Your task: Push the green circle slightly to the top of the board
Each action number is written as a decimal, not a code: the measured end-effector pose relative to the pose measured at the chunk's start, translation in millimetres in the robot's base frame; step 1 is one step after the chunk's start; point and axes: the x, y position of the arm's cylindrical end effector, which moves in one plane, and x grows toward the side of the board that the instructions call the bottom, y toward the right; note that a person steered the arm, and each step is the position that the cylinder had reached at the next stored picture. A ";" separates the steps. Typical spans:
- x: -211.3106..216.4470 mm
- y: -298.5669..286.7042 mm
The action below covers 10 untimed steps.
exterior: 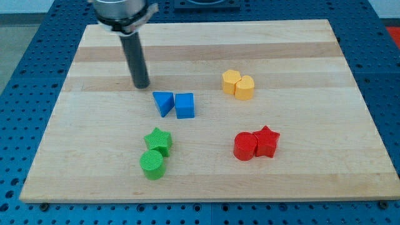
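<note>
The green circle (152,164) sits near the view's bottom, left of centre, touching the green star (159,140) just above it. My tip (142,85) rests on the board in the upper left part, well above the green blocks and just up-left of the blue triangle (163,103).
A blue cube (185,105) stands right beside the blue triangle. Two yellow blocks (238,84) sit together at the upper right of centre. A red circle (244,146) and a red star (267,140) touch at the lower right. The wooden board (312,181) lies on a blue surface.
</note>
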 end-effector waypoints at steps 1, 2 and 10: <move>42.3 -36.6; 134.2 -48.5; 158.5 106.9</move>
